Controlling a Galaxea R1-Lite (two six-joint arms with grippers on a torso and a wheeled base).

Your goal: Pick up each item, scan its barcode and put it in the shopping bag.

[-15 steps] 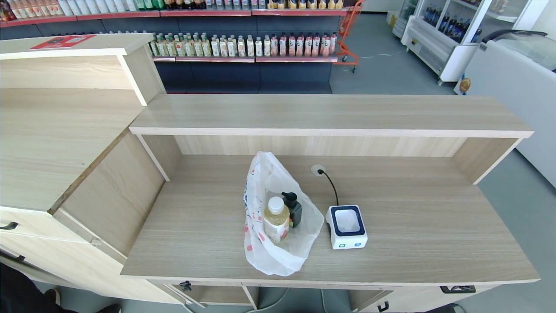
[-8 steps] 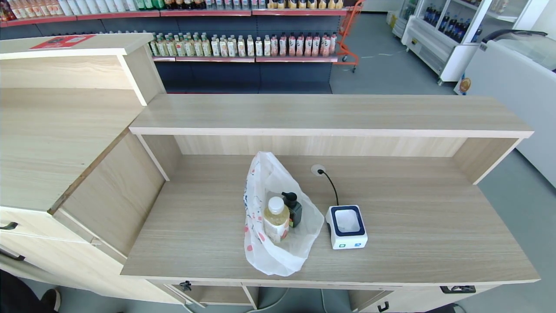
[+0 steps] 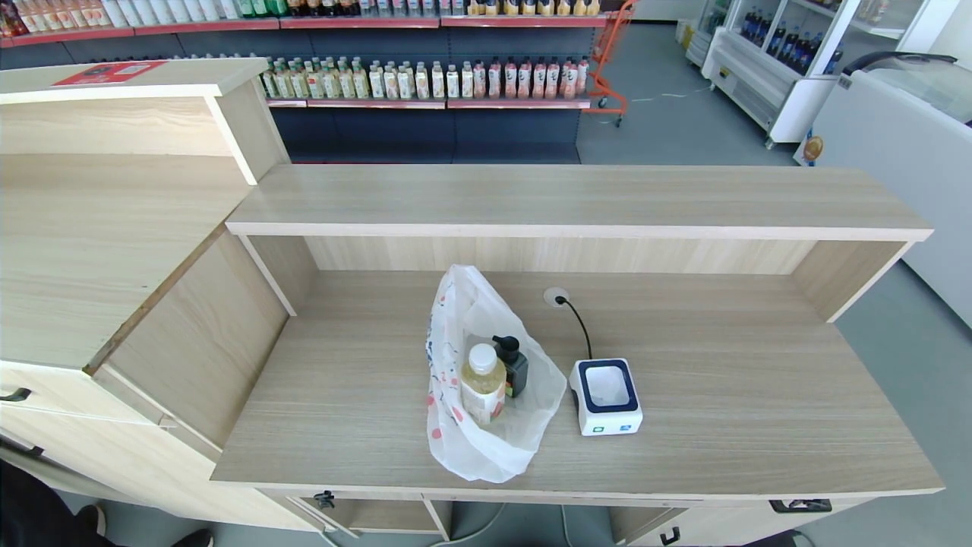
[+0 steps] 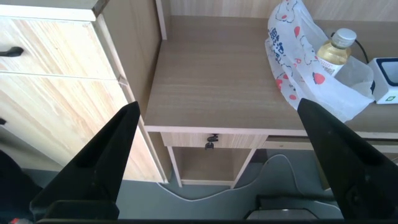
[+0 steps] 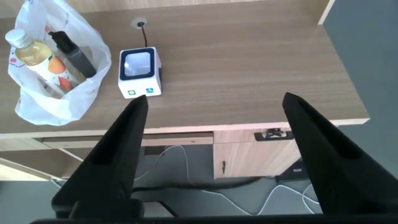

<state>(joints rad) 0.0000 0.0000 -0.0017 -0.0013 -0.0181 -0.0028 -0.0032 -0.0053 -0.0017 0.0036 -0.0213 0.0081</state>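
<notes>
A white shopping bag (image 3: pixel 486 425) with red and blue prints stands on the wooden counter (image 3: pixel 721 410). Inside it are a yellow drink bottle (image 3: pixel 483 384) with a white cap and a dark pump bottle (image 3: pixel 512 366). The white barcode scanner (image 3: pixel 605 396) with a dark blue frame sits just right of the bag. My left gripper (image 4: pixel 221 155) hangs open below and in front of the counter's left part, the bag (image 4: pixel 298 62) beyond it. My right gripper (image 5: pixel 214 152) is open too, in front of the counter edge, with the scanner (image 5: pixel 138 73) and bag (image 5: pixel 53 81) beyond.
A raised shelf (image 3: pixel 577 199) runs along the counter's back. A taller wooden unit (image 3: pixel 99 243) adjoins on the left. The scanner's black cable (image 3: pixel 577 323) leads to a hole in the counter. Drawers with keys (image 5: pixel 272 132) sit under the counter edge. Store shelves and freezers stand behind.
</notes>
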